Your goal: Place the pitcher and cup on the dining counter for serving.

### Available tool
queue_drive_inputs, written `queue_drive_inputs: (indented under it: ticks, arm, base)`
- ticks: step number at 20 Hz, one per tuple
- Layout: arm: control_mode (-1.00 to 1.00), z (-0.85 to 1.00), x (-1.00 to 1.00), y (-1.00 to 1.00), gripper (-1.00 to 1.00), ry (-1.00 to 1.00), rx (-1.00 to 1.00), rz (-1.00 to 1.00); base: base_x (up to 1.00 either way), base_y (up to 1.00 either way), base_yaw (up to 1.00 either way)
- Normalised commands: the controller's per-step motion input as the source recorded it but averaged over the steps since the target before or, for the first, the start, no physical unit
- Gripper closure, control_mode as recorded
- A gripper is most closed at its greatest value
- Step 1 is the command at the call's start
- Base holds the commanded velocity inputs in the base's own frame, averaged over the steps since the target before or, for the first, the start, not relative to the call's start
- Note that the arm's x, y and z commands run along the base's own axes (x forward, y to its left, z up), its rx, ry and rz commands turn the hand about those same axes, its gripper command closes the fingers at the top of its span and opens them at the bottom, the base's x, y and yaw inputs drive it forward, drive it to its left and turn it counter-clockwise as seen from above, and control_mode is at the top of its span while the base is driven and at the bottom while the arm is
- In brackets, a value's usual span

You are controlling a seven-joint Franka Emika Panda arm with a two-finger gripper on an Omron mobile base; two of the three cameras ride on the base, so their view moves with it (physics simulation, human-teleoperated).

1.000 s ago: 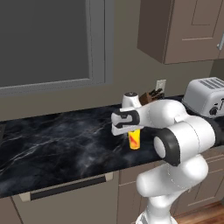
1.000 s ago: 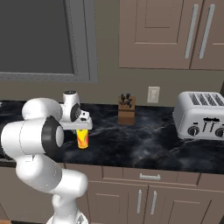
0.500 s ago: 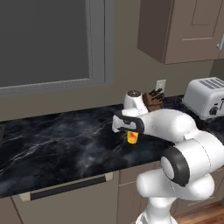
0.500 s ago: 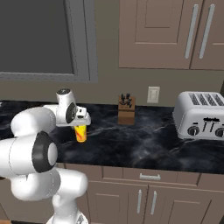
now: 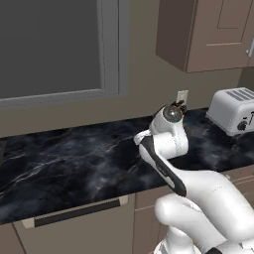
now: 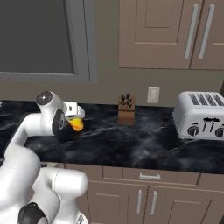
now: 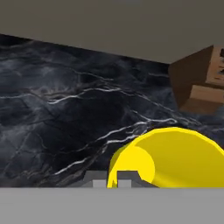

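Cup (image 7: 175, 159) sits tilted in the gripper (image 6: 75, 121), lower right of hand view, above the black counter (image 6: 148, 144) near the knife block (image 6: 126, 110); fingers look clamped on it, so carry step: next, haul it to the dining counter and set upright.

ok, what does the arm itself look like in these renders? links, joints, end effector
Glossy white rounded links with dark grey to black joint bands and round dark joint caps, one on the elbow and one in the right base view. No cables are visible. The end effector is a white block; its grey fingertips show in the hand view.
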Motion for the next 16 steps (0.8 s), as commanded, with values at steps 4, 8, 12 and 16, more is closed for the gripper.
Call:
queue_drive_inputs:
  ticks: [4,8,12,16]
  arm:
    - [-1.00,0.82,-0.46,-0.35,1.00,-0.36,0.02,0.11]
    - [-1.00,0.58,-0.50,-0.16,1.00,-0.36,0.00,0.13]
    - [1.00,0.33,-0.58,0.00,1.00,-0.27,0.00,0.19]
    - [1.00,0.00,0.00,0.00,1.00,0.00,0.00,0.00]
  base:
    - [0.00,0.00,0.00]
    - [0.00,0.00,0.00]
    - [-0.25,0.00,0.12]
    - [-0.99,0.00,0.71]
